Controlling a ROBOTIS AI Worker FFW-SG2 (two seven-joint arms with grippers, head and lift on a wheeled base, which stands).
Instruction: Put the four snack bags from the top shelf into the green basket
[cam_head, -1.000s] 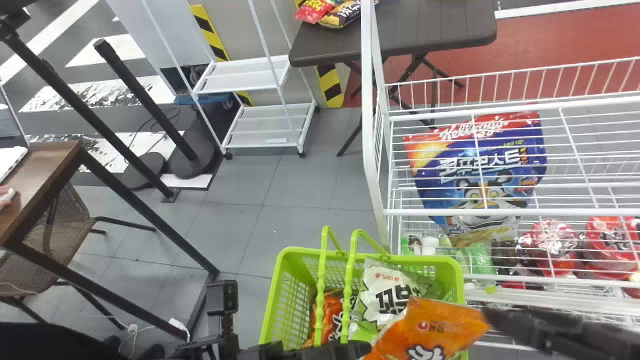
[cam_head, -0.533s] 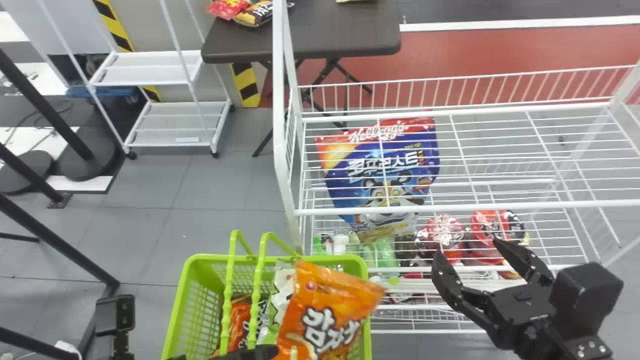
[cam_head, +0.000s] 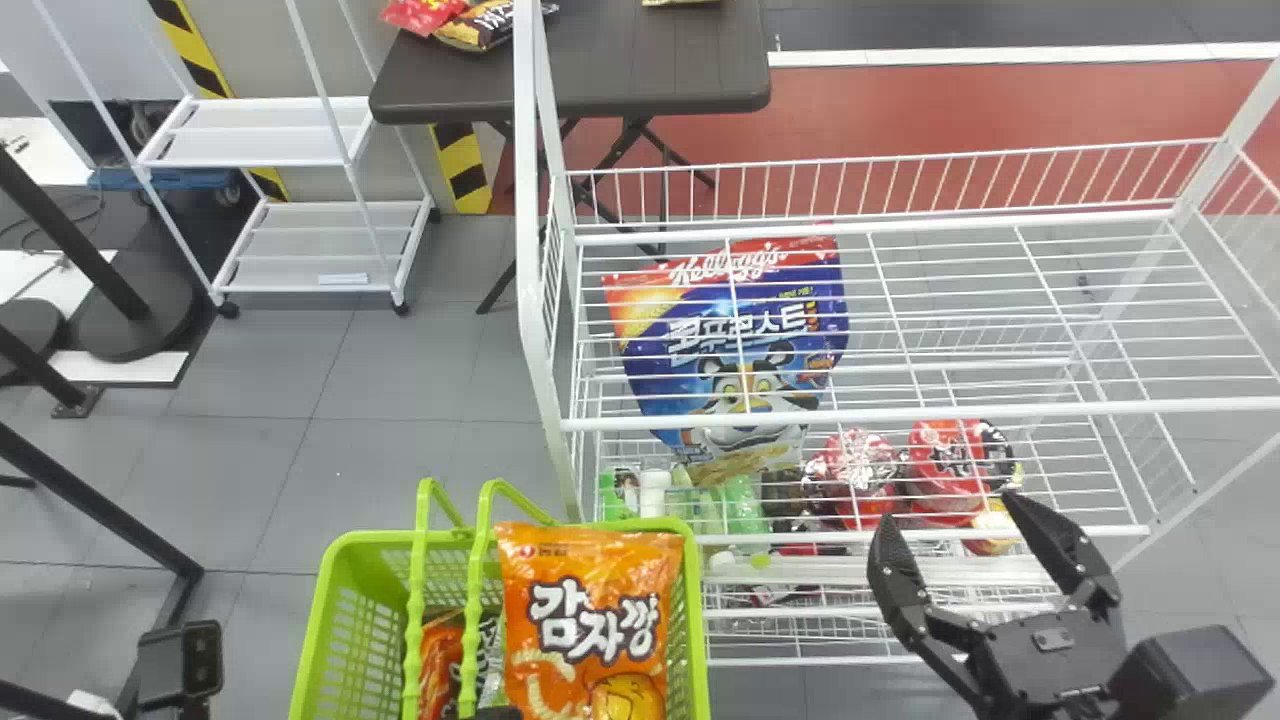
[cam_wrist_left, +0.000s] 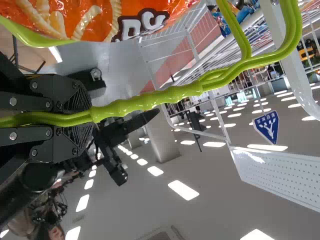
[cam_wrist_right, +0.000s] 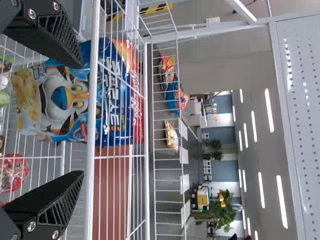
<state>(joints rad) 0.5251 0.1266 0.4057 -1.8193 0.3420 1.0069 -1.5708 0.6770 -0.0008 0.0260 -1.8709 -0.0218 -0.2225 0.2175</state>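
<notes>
Orange, white-lettered snack bag (cam_head: 590, 610) stands in the green plastic basket (cam_head: 345, 625); left tool (cam_head: 497, 713) clamps its handle (cam_wrist_left: 150, 101), right tool (cam_head: 950, 517) hangs spread beyond its right side.

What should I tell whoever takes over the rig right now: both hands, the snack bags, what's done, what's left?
Left hand: shut on the handle of the green basket.
Right hand: open, holding nothing, before the white rack.
In the basket: orange bag, red-orange bag, green-and-white bag.
Done: at least three snack bags in.
Left: can't tell whether a fourth is underneath; I'd check first. The blue cereal bag in the rack seems below the top shelf, so probably not ours.
</notes>
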